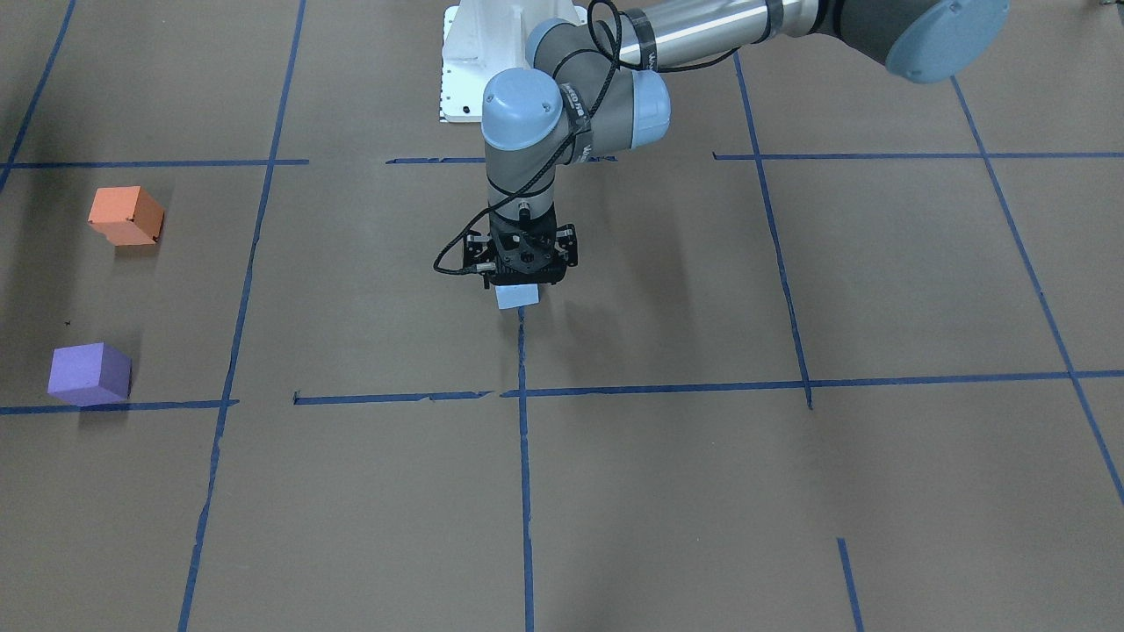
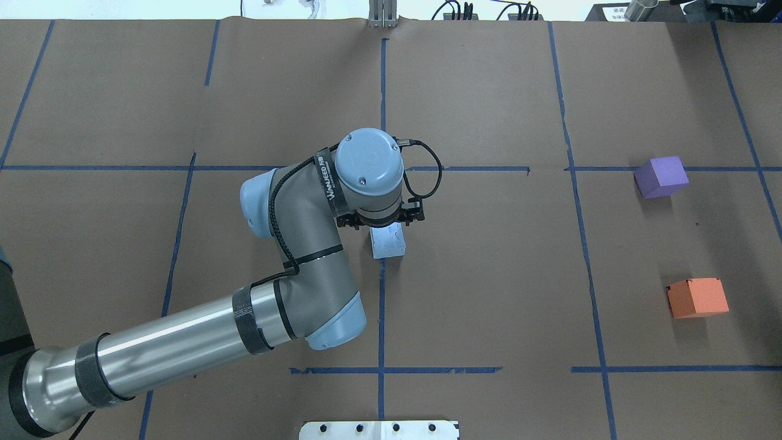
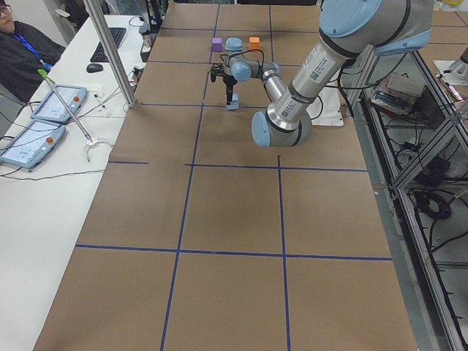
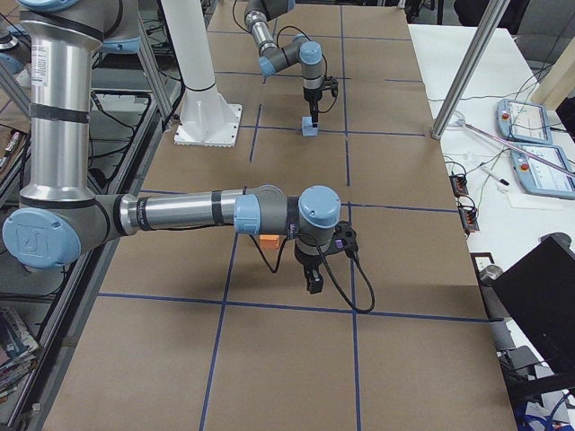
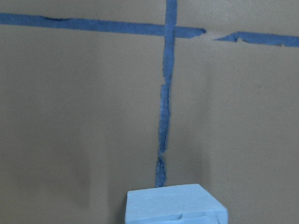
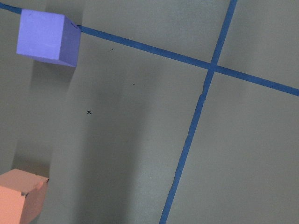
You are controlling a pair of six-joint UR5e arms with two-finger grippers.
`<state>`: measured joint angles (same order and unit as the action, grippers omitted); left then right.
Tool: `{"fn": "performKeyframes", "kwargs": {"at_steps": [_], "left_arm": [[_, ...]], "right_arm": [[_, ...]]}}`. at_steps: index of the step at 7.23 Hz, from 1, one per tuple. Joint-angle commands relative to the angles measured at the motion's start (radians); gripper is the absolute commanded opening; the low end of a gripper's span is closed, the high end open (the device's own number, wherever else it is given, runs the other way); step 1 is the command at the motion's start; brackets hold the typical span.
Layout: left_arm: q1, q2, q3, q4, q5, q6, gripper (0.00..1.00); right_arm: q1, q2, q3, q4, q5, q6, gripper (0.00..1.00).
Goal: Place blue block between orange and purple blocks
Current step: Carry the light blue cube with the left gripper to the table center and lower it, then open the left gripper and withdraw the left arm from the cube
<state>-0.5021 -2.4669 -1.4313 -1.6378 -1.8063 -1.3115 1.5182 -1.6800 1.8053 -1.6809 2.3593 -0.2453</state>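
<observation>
The light blue block [image 2: 388, 239] is at the table's middle, on a blue tape line. It also shows in the front view [image 1: 516, 296] and at the bottom of the left wrist view [image 5: 175, 205]. My left gripper [image 2: 386, 229] stands straight over it, wide open; its fingers are hidden by the wrist. The block rests on the table. The purple block [image 2: 660, 176] and the orange block [image 2: 697, 297] sit apart at the far right, with bare paper between them. The right wrist view shows both, purple [image 6: 46, 37] and orange [image 6: 21, 196]. My right gripper [image 4: 313, 283] shows only in the right side view; I cannot tell its state.
Brown paper with a grid of blue tape lines [image 2: 381, 318] covers the table. The robot's white base plate [image 1: 465, 70] is at the robot's edge. An operators' desk with tablets [image 3: 44, 117] runs along the far side.
</observation>
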Motion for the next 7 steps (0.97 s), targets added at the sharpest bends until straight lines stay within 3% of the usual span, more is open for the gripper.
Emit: {"fn": "performKeyframes", "kwargs": {"at_steps": [1,3,4,7], "left_arm": [[-0.077,0.122,-0.203,0.105,-0.062,0.103,1.0],[-0.226,0.346,-0.384,0.125,-0.196,0.351,1.0],[-0.29,0.471,-0.453,0.115,-0.202,0.505,1.0],[-0.674,0.798,-0.471,0.112,-0.39,1.024,1.0]], "right_arm": [[-0.001,0.017,0.012,0.001,0.008,0.036,1.0],[-0.012,0.046,0.04,0.003,0.023,0.119,1.0],[-0.038,0.075,0.04,0.003,0.026,0.153,1.0],[-0.241,0.219,0.107,0.003,0.015,0.453,1.0]]}}
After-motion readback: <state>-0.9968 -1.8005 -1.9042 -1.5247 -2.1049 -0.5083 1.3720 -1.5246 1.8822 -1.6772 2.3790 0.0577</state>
